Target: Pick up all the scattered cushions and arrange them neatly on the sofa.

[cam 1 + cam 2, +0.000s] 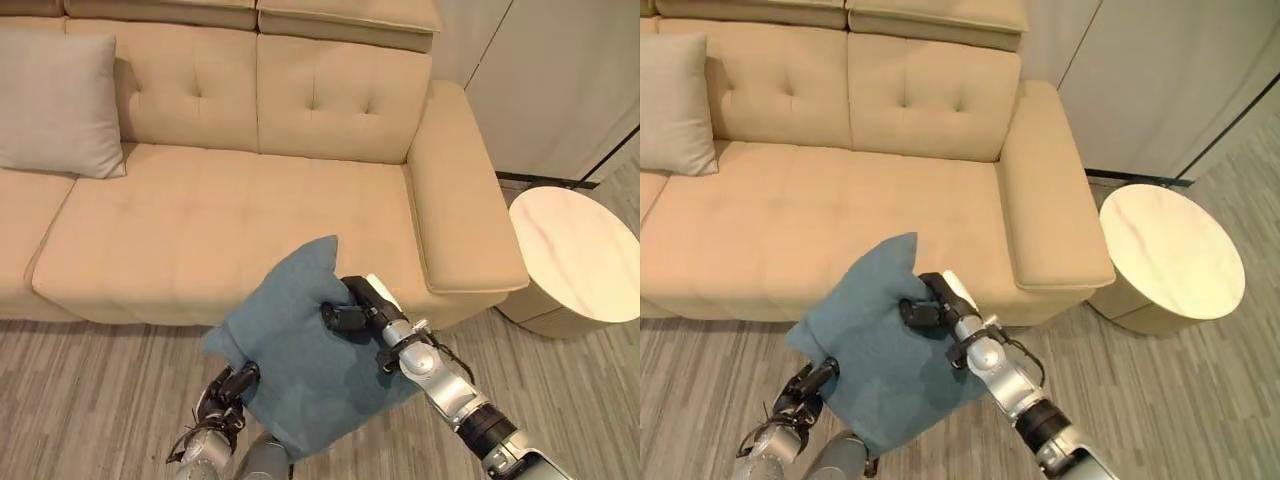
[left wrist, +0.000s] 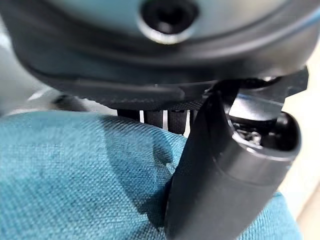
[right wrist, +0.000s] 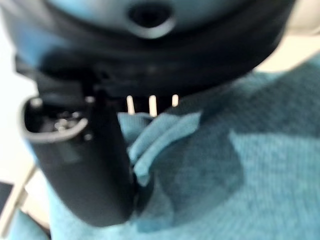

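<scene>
A blue-teal cushion [image 1: 300, 350] hangs in the air in front of the beige sofa [image 1: 230, 230], over the floor near the seat's front edge. My left hand [image 1: 232, 388] pinches its lower left edge, the thumb [image 2: 220, 175] pressed into the cloth [image 2: 75, 175]. My right hand [image 1: 350, 310] grips its right edge, with a fold of the fabric [image 3: 160, 140] caught beside the thumb [image 3: 85, 165]. A light grey cushion [image 1: 55, 105] stands upright against the sofa's backrest at the far left.
A round pale side table [image 1: 575, 255] stands right of the sofa's right armrest [image 1: 460, 190]. The floor [image 1: 90, 400] before the sofa is grey wood plank. White wall panels [image 1: 560, 80] rise behind the table.
</scene>
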### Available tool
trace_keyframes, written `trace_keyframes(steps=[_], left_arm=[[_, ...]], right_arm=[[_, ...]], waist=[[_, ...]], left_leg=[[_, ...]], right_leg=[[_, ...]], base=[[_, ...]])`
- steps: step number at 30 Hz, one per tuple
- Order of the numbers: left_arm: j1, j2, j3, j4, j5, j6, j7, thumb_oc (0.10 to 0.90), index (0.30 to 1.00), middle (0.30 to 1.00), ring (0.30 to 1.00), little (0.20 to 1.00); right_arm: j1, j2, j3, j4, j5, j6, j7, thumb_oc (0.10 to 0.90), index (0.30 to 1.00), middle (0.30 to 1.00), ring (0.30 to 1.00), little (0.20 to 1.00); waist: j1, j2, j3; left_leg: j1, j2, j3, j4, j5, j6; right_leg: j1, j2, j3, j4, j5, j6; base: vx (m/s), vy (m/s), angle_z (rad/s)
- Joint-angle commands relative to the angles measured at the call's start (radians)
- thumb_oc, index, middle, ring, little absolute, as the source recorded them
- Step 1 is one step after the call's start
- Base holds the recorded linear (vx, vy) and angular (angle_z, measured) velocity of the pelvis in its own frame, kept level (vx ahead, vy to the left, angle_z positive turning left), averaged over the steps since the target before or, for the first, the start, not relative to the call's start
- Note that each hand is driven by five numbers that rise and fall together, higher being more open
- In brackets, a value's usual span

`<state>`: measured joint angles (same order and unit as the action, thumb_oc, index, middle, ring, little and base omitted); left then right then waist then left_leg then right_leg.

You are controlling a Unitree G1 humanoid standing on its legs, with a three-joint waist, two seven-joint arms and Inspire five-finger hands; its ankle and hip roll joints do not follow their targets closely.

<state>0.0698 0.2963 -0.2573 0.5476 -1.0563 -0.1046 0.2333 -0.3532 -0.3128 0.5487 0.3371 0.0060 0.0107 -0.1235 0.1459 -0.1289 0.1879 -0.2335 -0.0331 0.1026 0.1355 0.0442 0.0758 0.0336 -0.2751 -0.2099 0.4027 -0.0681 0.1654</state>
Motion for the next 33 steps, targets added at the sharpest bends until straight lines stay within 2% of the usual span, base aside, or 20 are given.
trace_keyframes(steps=[1, 3, 8, 9, 10, 11, 12, 15, 17, 19, 22, 23, 25, 26, 27, 28, 29, 31, 32, 33], left_arm=[[-0.099, -0.075, -0.052, -0.194, 0.084, -0.042, -0.112, 0.400, 0.300, 0.300, 0.300, 0.300], [-0.095, -0.077, -0.055, -0.198, 0.096, -0.038, -0.115, 0.400, 0.300, 0.300, 0.300, 0.300], [-0.085, -0.075, -0.079, -0.193, 0.134, -0.014, -0.143, 0.400, 0.300, 0.300, 0.300, 0.300], [-0.087, -0.073, -0.082, -0.186, 0.145, -0.012, -0.147, 0.400, 0.300, 0.300, 0.300, 0.300], [-0.087, -0.073, -0.082, -0.186, 0.145, -0.012, -0.147, 0.400, 0.300, 0.300, 0.300, 0.300], [-0.091, -0.072, -0.077, -0.181, 0.146, -0.016, -0.138, 0.400, 0.300, 0.300, 0.300, 0.300], [-0.091, -0.072, -0.077, -0.181, 0.146, -0.016, -0.138, 0.400, 0.300, 0.300, 0.300, 0.300], [-0.085, -0.079, -0.056, -0.187, 0.136, -0.020, -0.147, 0.400, 0.300, 0.300, 0.300, 0.300], [-0.077, -0.083, -0.058, -0.184, 0.139, -0.021, -0.146, 0.400, 0.300, 0.300, 0.300, 0.300], [-0.081, -0.092, -0.057, -0.182, 0.136, -0.028, -0.148, 0.400, 0.300, 0.300, 0.300, 0.300], [-0.074, -0.090, -0.058, -0.181, 0.134, -0.030, -0.153, 0.400, 0.300, 0.300, 0.300, 0.300], [-0.069, -0.090, -0.056, -0.180, 0.133, -0.033, -0.155, 0.400, 0.300, 0.300, 0.300, 0.300], [-0.081, -0.090, -0.051, -0.181, 0.126, -0.042, -0.147, 0.400, 0.300, 0.300, 0.300, 0.300], [-0.087, -0.088, -0.048, -0.190, 0.120, -0.047, -0.144, 0.400, 0.300, 0.300, 0.300, 0.300], [-0.087, -0.087, -0.048, -0.191, 0.120, -0.047, -0.144, 0.400, 0.300, 0.300, 0.300, 0.300], [-0.103, -0.083, -0.046, -0.228, 0.099, -0.058, -0.129, 0.400, 0.300, 0.300, 0.300, 0.300], [-0.114, -0.080, -0.044, -0.243, 0.092, -0.065, -0.121, 0.400, 0.300, 0.300, 0.300, 0.300], [-0.118, -0.069, -0.030, -0.273, 0.097, -0.067, -0.118, 0.400, 0.300, 0.300, 0.300, 0.300], [-0.118, -0.068, -0.030, -0.273, 0.097, -0.066, -0.118, 0.400, 0.300, 0.300, 0.300, 0.300], [-0.113, -0.060, -0.019, -0.288, 0.110, -0.069, -0.119, 0.400, 0.300, 0.300, 0.300, 0.300]], right_arm=[[-0.015, 0.097, 0.030, -0.127, 0.047, -0.120, 0.054, 0.400, 0.300, 0.300, 0.300, 0.300], [0.034, 0.084, 0.006, -0.134, 0.040, -0.120, 0.054, 0.400, 0.300, 0.300, 0.300, 0.300], [0.089, 0.049, -0.027, -0.142, 0.039, -0.112, 0.059, 0.400, 0.300, 0.300, 0.300, 0.300], [0.084, 0.046, -0.025, -0.144, 0.037, -0.113, 0.060, 0.400, 0.300, 0.300, 0.300, 0.300], [0.083, 0.046, -0.025, -0.144, 0.037, -0.113, 0.060, 0.400, 0.300, 0.300, 0.300, 0.300], [0.079, 0.054, -0.021, -0.139, 0.041, -0.110, 0.064, 0.400, 0.300, 0.300, 0.300, 0.300], [0.079, 0.054, -0.021, -0.139, 0.041, -0.110, 0.064, 0.400, 0.300, 0.300, 0.300, 0.300], [0.050, 0.067, 0.004, -0.126, 0.042, -0.115, 0.080, 0.400, 0.300, 0.300, 0.300, 0.300], [0.043, 0.069, 0.009, -0.126, 0.038, -0.116, 0.085, 0.400, 0.300, 0.300, 0.300, 0.300], [0.025, 0.054, 0.020, -0.131, 0.042, -0.125, 0.088, 0.400, 0.300, 0.300, 0.300, 0.300], [-0.003, 0.048, 0.037, -0.133, 0.054, -0.130, 0.091, 0.400, 0.300, 0.300, 0.300, 0.300], [-0.021, 0.046, 0.053, -0.131, 0.053, -0.131, 0.096, 0.400, 0.300, 0.300, 0.300, 0.300], [-0.047, 0.043, 0.067, -0.127, 0.052, -0.138, 0.095, 0.400, 0.300, 0.300, 0.300, 0.300], [-0.056, 0.043, 0.067, -0.132, 0.062, -0.138, 0.090, 0.400, 0.300, 0.300, 0.300, 0.300], [-0.056, 0.043, 0.066, -0.132, 0.062, -0.138, 0.090, 0.400, 0.300, 0.300, 0.300, 0.300], [-0.082, 0.037, 0.068, -0.145, 0.083, -0.139, 0.081, 0.400, 0.300, 0.300, 0.300, 0.300], [-0.097, 0.036, 0.072, -0.151, 0.088, -0.139, 0.080, 0.400, 0.300, 0.300, 0.300, 0.300], [-0.121, 0.029, 0.069, -0.160, 0.089, -0.134, 0.085, 0.400, 0.300, 0.300, 0.300, 0.300], [-0.121, 0.029, 0.069, -0.160, 0.089, -0.134, 0.086, 0.400, 0.300, 0.300, 0.300, 0.300], [-0.140, 0.027, 0.065, -0.163, 0.086, -0.137, 0.086, 0.400, 0.300, 0.300, 0.300, 0.300]], waist=[[-0.006, 0.026, -0.031], [-0.036, 0.037, -0.032], [-0.104, 0.039, -0.022], [-0.112, 0.035, -0.017], [-0.113, 0.036, -0.016], [-0.116, 0.027, -0.006], [-0.116, 0.029, -0.004], [-0.098, 0.012, 0.003], [-0.101, 0.008, 0.000], [-0.109, 0.012, -0.022], [-0.116, 0.022, -0.043], [-0.123, 0.030, -0.059], [-0.118, 0.032, -0.053], [-0.117, 0.019, -0.051], [-0.118, 0.020, -0.051], [-0.104, 0.003, -0.032], [-0.098, -0.004, -0.023], [-0.081, -0.001, -0.016], [-0.082, -0.003, -0.017], [-0.072, 0.000, -0.019]], left_leg=[[0.049, 0.081, -0.048, 0.014, -0.079, -0.040], [0.095, 0.065, -0.067, -0.008, -0.091, -0.034], [0.154, 0.032, -0.148, -0.020, -0.130, -0.048], [0.167, 0.037, -0.167, -0.020, -0.147, -0.062], [0.169, 0.038, -0.169, -0.019, -0.148, -0.063], [0.191, 0.041, -0.178, -0.009, -0.170, -0.075], [0.193, 0.042, -0.179, -0.008, -0.172, -0.075], [0.236, 0.032, -0.166, 0.004, -0.214, -0.084], [0.251, 0.026, -0.168, -0.001, -0.216, -0.084], [0.282, 0.046, -0.207, -0.015, -0.227, -0.107], [0.309, 0.072, -0.218, -0.018, -0.233, -0.120], [0.322, 0.100, -0.223, 0.007, -0.220, -0.140], [0.288, 0.123, -0.217, 0.132, -0.166, -0.179], [0.256, 0.126, -0.209, 0.203, -0.126, -0.189], [0.250, 0.127, -0.211, 0.211, -0.129, -0.190], [0.172, 0.143, -0.179, 0.344, -0.085, -0.187], [0.132, 0.145, -0.163, 0.361, -0.092, -0.174], [0.089, 0.154, -0.147, 0.298, -0.142, -0.157], [0.089, 0.151, -0.147, 0.293, -0.137, -0.156], [0.079, 0.153, -0.151, 0.217, -0.149, -0.154]], right_leg=[[-0.027, 0.063, 0.001, 0.119, 0.160, 0.024], [-0.074, 0.068, 0.010, 0.123, 0.172, 0.014], [-0.149, 0.082, 0.085, -0.094, 0.110, -0.005], [-0.177, 0.059, 0.073, -0.190, 0.123, 0.000], [-0.173, 0.060, 0.071, -0.192, 0.123, -0.001], [-0.199, 0.033, 0.035, -0.260, 0.167, 0.011], [-0.195, 0.035, 0.033, -0.261, 0.167, 0.010], [-0.191, 0.029, -0.083, -0.321, 0.191, 0.022], [-0.191, 0.033, -0.066, -0.303, 0.212, 0.019], [-0.195, 0.073, -0.012, -0.279, 0.165, 0.002], [-0.196, 0.090, -0.025, -0.256, 0.133, -0.014], [-0.180, 0.117, -0.028, -0.247, 0.091, -0.034], [-0.150, 0.152, -0.024, -0.242, 0.061, -0.066], [-0.138, 0.150, -0.026, -0.247, 0.058, -0.077], [-0.140, 0.151, -0.027, -0.246, 0.058, -0.077], [-0.101, 0.154, -0.031, -0.264, 0.041, -0.101], [-0.091, 0.153, -0.028, -0.269, 0.032, -0.103], [-0.067, 0.161, -0.012, -0.271, 0.009, -0.099], [-0.069, 0.158, -0.013, -0.273, 0.011, -0.098], [-0.058, 0.162, 0.001, -0.273, -0.002, -0.091]], base=[[0.35, 0.380, 0.06], [0.32, 0.261, 0.01], [0.30, 0.013, 0.49], [0.23, -0.095, 1.00], [0.34, -0.146, 0.72], [0.18, -0.076, 0.52], [0.26, -0.108, 0.35], [0.23, -0.084, 0.14], [0.21, -0.050, -0.08], [0.38, -0.115, -0.14], [0.26, -0.107, 0.20], [0.35, -0.183, 0.11], [0.24, -0.194, 0.13], [0.10, -0.127, 0.16], [0.08, -0.186, -0.01], [0.06, -0.172, -0.01], [0.09, -0.188, -0.05], [0.10, -0.023, -0.21], [0.14, 0.062, -0.16], [0.17, 0.110, -0.05]])
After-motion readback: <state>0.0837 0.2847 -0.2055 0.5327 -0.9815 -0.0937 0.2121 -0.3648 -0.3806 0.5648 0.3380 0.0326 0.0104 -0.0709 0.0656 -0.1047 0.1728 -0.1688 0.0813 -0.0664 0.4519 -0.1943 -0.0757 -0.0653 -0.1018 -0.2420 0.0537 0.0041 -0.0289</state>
